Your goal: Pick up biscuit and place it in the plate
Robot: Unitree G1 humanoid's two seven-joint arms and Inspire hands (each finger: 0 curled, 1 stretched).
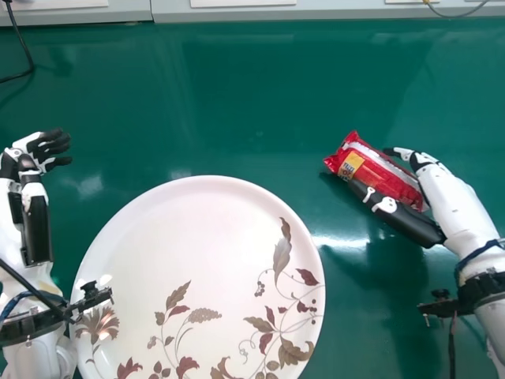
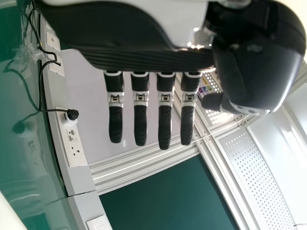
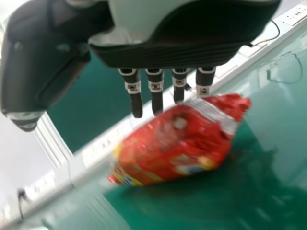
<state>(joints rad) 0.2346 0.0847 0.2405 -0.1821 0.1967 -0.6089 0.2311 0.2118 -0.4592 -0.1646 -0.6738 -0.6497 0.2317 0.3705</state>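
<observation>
The right robot hand [image 1: 456, 199] has its fingers fairly straight and its thumb parted from them, with the biscuit packet [image 1: 379, 172] between; whether it grips is unclear. That straddle probably readies a squeeze across the narrow width. The plate [image 1: 181, 245] sits near and left of the packet, likely to keep the carry short. The left robot hand [image 1: 49, 150], fingers extended, waits at the surface's [image 1: 237, 103] left side, presumably unneeded. The packet's long axis slants from far left to near right, its yellow-patched end pointing far left.
</observation>
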